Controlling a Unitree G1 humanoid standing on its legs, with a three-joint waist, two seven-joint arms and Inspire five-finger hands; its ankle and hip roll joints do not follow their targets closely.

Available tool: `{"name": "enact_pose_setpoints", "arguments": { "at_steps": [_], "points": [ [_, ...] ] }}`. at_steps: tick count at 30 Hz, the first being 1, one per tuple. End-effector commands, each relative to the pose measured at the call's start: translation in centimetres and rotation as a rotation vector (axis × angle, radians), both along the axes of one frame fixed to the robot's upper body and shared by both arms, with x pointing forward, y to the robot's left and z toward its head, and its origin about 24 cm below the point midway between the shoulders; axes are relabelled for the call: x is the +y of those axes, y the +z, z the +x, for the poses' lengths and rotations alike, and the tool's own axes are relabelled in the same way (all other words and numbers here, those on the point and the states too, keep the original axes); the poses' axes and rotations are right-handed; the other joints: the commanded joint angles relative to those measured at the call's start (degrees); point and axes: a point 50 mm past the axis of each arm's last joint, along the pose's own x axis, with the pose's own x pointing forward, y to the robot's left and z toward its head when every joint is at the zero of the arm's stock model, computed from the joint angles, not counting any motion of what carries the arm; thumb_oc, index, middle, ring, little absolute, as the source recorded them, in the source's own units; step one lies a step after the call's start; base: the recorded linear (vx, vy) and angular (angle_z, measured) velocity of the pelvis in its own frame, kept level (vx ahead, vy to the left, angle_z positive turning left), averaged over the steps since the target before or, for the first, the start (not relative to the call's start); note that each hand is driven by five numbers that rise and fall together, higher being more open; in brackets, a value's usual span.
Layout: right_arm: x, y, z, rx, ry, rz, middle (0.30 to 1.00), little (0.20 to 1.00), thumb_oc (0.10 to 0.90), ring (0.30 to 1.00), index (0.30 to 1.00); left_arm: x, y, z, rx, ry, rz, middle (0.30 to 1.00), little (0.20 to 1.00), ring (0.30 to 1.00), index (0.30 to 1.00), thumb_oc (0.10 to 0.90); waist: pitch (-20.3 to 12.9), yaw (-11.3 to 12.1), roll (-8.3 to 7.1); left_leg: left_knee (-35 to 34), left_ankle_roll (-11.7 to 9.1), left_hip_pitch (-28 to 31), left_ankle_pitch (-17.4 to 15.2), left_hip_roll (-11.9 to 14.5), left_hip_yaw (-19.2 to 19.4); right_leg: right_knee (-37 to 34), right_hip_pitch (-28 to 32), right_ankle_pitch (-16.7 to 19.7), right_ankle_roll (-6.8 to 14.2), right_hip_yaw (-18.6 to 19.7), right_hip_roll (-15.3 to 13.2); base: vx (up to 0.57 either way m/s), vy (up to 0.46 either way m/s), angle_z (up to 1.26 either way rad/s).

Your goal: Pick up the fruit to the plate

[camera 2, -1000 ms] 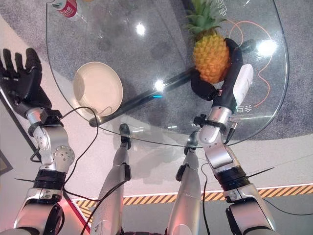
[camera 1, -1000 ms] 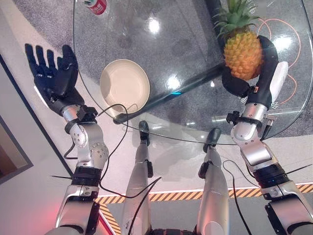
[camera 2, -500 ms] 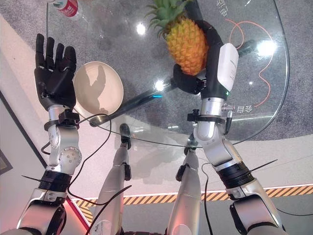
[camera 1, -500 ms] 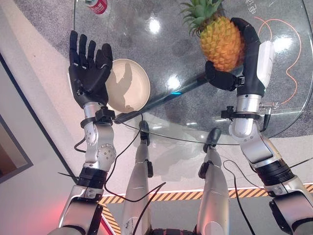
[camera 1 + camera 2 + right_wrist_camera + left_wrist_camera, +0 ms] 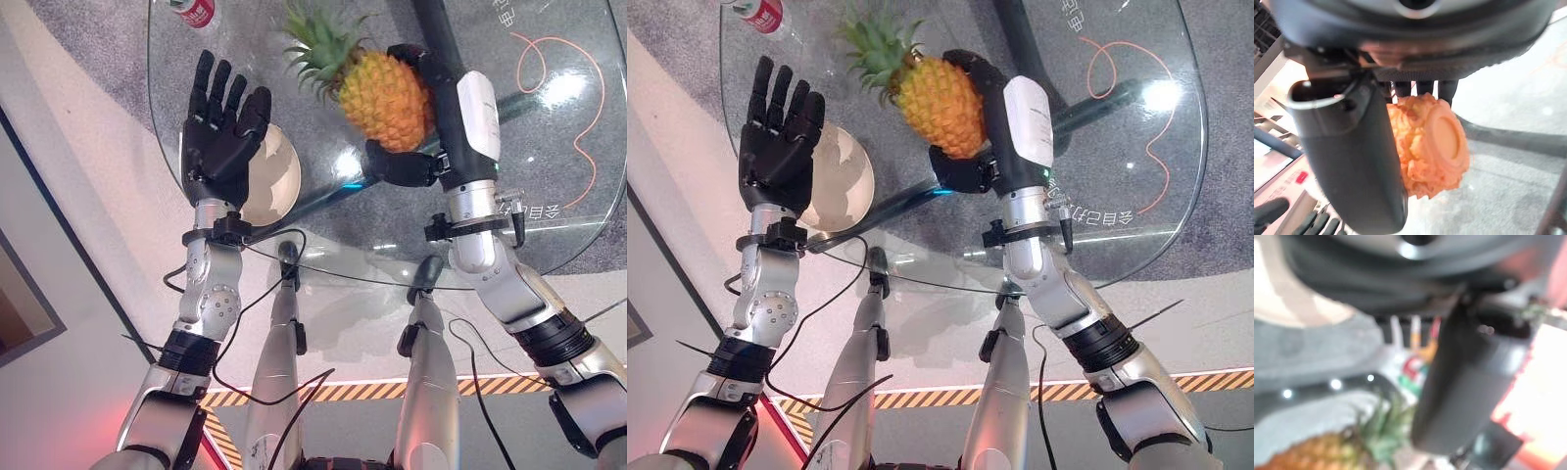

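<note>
The left hand (image 5: 223,137) is raised over the near left edge of the round glass table (image 5: 549,225), palm open and fingers straight and spread, partly covering the cream plate (image 5: 279,176) that sits by that edge. The right hand (image 5: 431,127) is lifted above the middle of the table with fingers and thumb curled round the pineapple (image 5: 382,98), which is held clear of the glass, tilted, its green crown pointing toward the left hand. At the far left edge of the table lies a red-labelled bottle (image 5: 193,11).
</note>
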Motion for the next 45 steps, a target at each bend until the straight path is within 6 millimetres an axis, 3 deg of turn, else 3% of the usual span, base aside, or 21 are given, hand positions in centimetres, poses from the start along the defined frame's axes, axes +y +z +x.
{"name": "enact_pose_setpoints", "arguments": {
  "at_steps": [1, 13, 26, 45],
  "points": [
    [3.2, 7.3, -4.5, -0.364, 0.211, -0.050, 0.300, 0.200, 0.100, 0.300, 0.300, -1.8, 6.1, -1.8, -0.291, -0.121, 0.071, 0.900, 0.900, 0.900, 0.900, 0.800, -0.6, 0.4, -0.70, 1.1, -1.3, 2.4, -3.1, 1.0, -0.4, -1.8, 1.5, 4.9, 1.4, -2.5, -0.7, 0.00, 0.000, 0.00],
    [4.9, 7.6, -5.1, -0.354, 0.277, -0.073, 0.300, 0.200, 0.100, 0.300, 0.300, -4.0, 6.0, -1.7, -0.243, -0.262, 0.062, 0.900, 0.900, 0.900, 0.900, 0.800, -0.6, 0.5, -0.62, 0.8, -1.2, 2.6, -3.0, 0.8, -0.2, -2.3, 1.8, 5.3, 1.5, -2.7, -0.9, 0.00, 0.000, 0.00],
    [5.5, 8.0, -5.4, -0.372, 0.295, -0.071, 0.300, 0.200, 0.100, 0.300, 0.300, -4.7, 5.7, -1.4, -0.190, -0.299, 0.010, 0.900, 0.900, 0.900, 0.900, 0.800, -0.6, 0.4, -0.58, 0.9, -1.2, 2.4, -2.8, 0.7, -0.2, -2.4, 1.7, 5.5, 1.5, -2.7, -0.8, 0.00, 0.000, 0.00],
    [7.1, 7.6, -5.7, -0.326, 0.358, -0.135, 0.300, 0.200, 0.100, 0.300, 0.300, -5.6, 6.3, -2.0, -0.258, -0.461, -0.158, 0.900, 0.900, 0.900, 0.900, 0.800, -0.6, 0.6, -0.57, 0.6, -1.2, 2.5, -2.7, 0.6, 0.0, -2.8, 2.0, 5.7, 1.4, -3.0, -1.1, 0.00, 0.000, 0.00]
  ]
}}
